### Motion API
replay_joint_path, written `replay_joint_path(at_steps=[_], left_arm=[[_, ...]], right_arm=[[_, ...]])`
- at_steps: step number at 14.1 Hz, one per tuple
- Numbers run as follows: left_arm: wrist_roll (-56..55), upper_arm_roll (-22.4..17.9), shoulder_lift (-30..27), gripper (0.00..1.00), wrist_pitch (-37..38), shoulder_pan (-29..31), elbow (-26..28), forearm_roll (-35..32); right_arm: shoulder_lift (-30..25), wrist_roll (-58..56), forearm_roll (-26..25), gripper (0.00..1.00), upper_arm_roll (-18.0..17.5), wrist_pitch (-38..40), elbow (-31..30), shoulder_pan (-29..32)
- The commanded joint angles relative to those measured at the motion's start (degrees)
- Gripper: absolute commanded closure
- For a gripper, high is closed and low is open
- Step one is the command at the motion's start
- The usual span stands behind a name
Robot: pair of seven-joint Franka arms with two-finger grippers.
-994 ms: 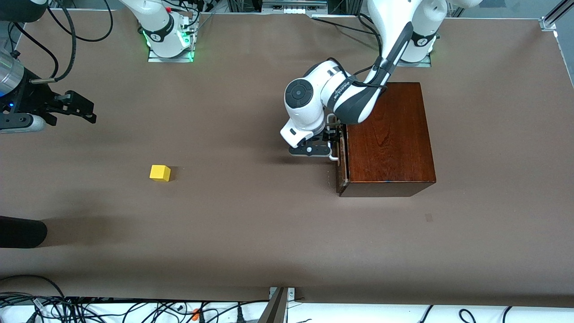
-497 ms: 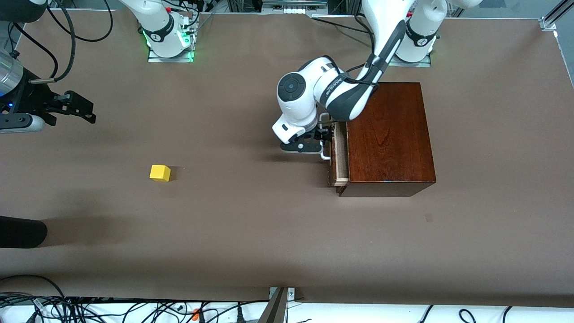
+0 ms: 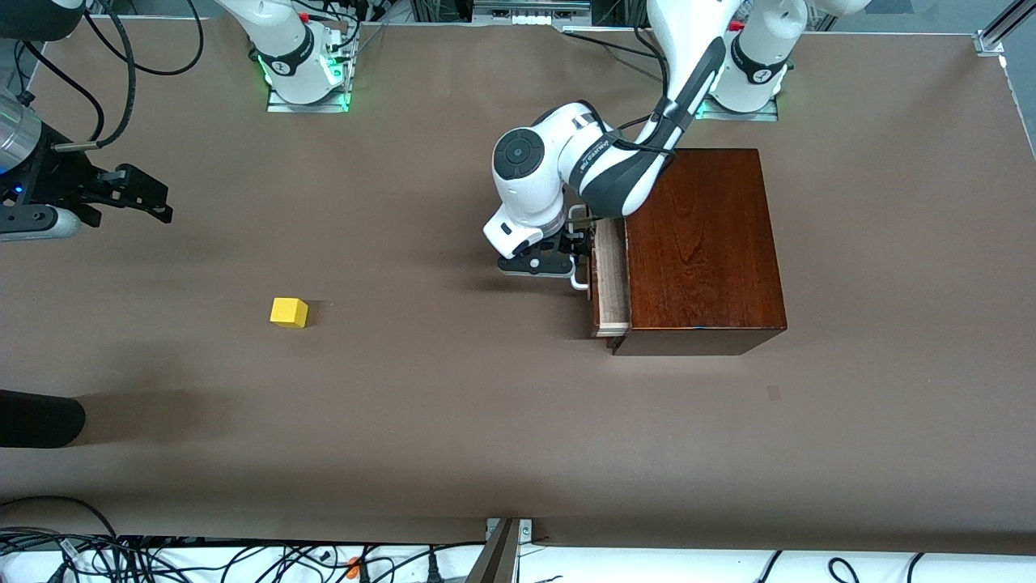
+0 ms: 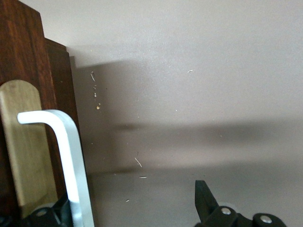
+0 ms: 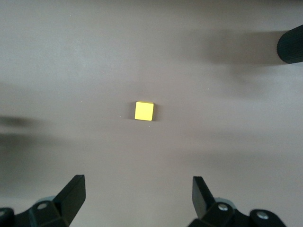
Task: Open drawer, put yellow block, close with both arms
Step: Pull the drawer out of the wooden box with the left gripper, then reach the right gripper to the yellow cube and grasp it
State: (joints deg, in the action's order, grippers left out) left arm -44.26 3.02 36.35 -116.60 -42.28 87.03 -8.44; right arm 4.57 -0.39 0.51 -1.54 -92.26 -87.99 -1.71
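Front view: a small bright yellow cube, the yellow block (image 3: 289, 312), sits alone on the brown table (image 3: 453, 421) toward the right arm's end, well apart from the glossy reddish-brown wooden box (image 3: 700, 247) at the left arm's end. The drawer (image 3: 611, 279) stands partly pulled out of the box, a strip of its pale wood tray showing; nothing can be made out inside that strip. The left gripper (image 3: 566, 263) is at the drawer's white handle (image 3: 579, 283), in front of the drawer, with the left arm bent down over the box's edge. The right gripper (image 3: 133, 194) hangs above the table near the edge at the right arm's end; the right arm waits.

Left wrist view: the white handle (image 4: 66, 156) runs across the drawer's dark brown front (image 4: 59, 94), with a rounded pale wood plate (image 4: 23, 142) under it. One black finger (image 4: 49, 215) of the left gripper (image 4: 128, 210) lies against the handle and the other stands well clear over bare table, so the handle appears hooked by one finger; the fingers are parted fully, not clamping.

Right wrist view: the yellow block (image 5: 144, 111) appears square from above, flat on the table, with the right gripper (image 5: 137, 194) above it, its two black fingers (image 5: 71, 196) spread wide and holding nothing. A dark rounded object (image 5: 291, 45) shows at the frame's edge.
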Motion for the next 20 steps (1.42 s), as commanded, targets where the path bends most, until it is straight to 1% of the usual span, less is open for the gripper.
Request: replay_joint_path(at_steps=[1,5,8,12,14,16,19,20], left_arm=[[-1.4,1.5,6.4,0.00,-9.7,-0.6,-5.1,4.4],[-1.5,1.5,7.4,0.00,-9.8,-0.6,-7.4,4.4],[-3.1,1.5,7.8,0.00,-9.8,-1.6,-7.6,4.4],[-6.1,1.5,7.7,0.00,-9.7,-2.9,-7.5,4.3],[-6.4,1.5,7.7,0.00,-9.7,-4.0,-7.5,4.2],[-5.5,1.4,7.7,0.00,-9.8,-3.6,-7.5,4.1],[-5.4,1.4,7.6,0.00,-9.8,-3.6,-7.6,4.0],[-5.5,1.4,7.6,0.00,-9.8,-3.8,-8.1,4.0]], right_arm=[[1.7,-0.6,0.3,0.00,0.0,0.1,1.3,0.6],[4.0,-0.8,0.3,0.00,0.0,0.2,1.2,1.2],[6.9,-0.8,-1.3,0.00,0.0,-0.3,1.3,1.3],[11.6,-0.6,-1.6,0.00,-0.1,-2.0,1.1,0.4],[14.0,-0.1,-1.7,0.00,-0.3,-5.6,-0.1,0.3],[14.9,0.2,-1.6,0.00,-0.4,-11.3,-3.9,-0.2],[16.4,0.3,-1.3,0.00,-0.5,-21.9,-10.5,-0.5],[17.7,0.7,-1.1,0.00,-0.5,-24.6,-11.3,-0.6]])
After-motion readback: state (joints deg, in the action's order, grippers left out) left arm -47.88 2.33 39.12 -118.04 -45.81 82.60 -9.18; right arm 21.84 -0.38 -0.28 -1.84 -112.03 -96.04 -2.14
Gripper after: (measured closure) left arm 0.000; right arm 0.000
